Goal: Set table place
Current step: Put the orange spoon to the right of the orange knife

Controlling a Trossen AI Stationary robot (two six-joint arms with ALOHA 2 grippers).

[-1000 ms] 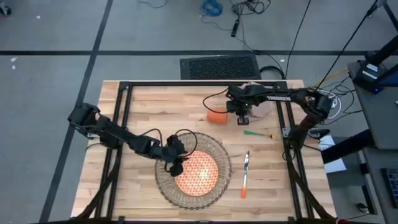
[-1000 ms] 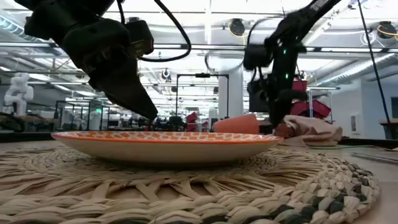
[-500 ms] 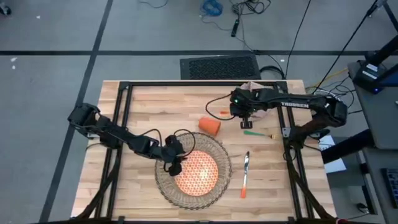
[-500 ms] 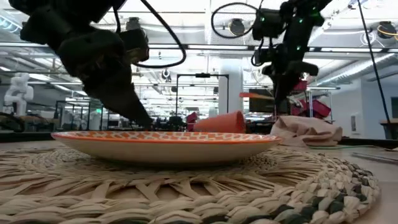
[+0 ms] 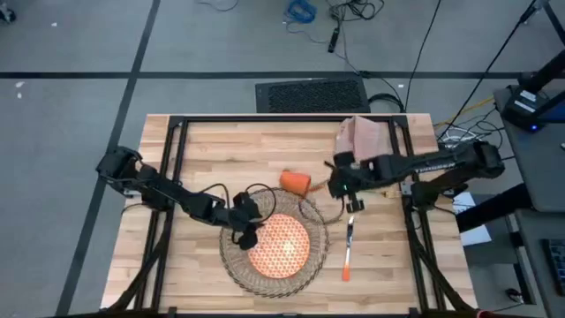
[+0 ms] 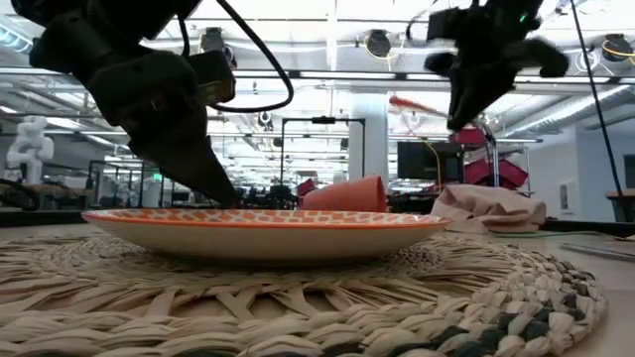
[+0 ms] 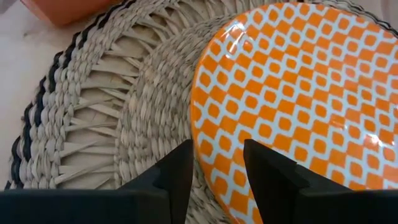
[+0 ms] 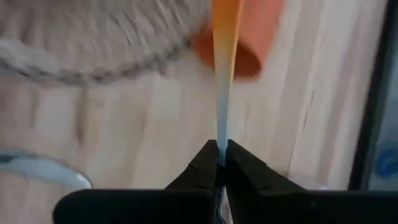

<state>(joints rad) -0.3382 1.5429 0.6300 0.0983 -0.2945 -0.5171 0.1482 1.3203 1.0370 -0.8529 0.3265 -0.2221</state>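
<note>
Right wrist view is showing the right gripper (image 8: 218, 163) pinching, fingers closed, a thin stiff utensil (image 8: 224, 56) by its metal end above the desk (image 5: 212, 150) near the tipped cup (image 5: 297, 182), likely light and slippery, while the left gripper (image 7: 216, 168), fingers slightly apart and empty, is hovering at the plate (image 7: 298, 93) rim on the placemat (image 7: 106, 118).

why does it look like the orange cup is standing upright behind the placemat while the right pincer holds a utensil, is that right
Not quite: the orange cup lies on its side, as the high view shows. The rest holds: it sits just beyond the placemat, and the right pincer is shut on an orange-handled utensil.
</note>
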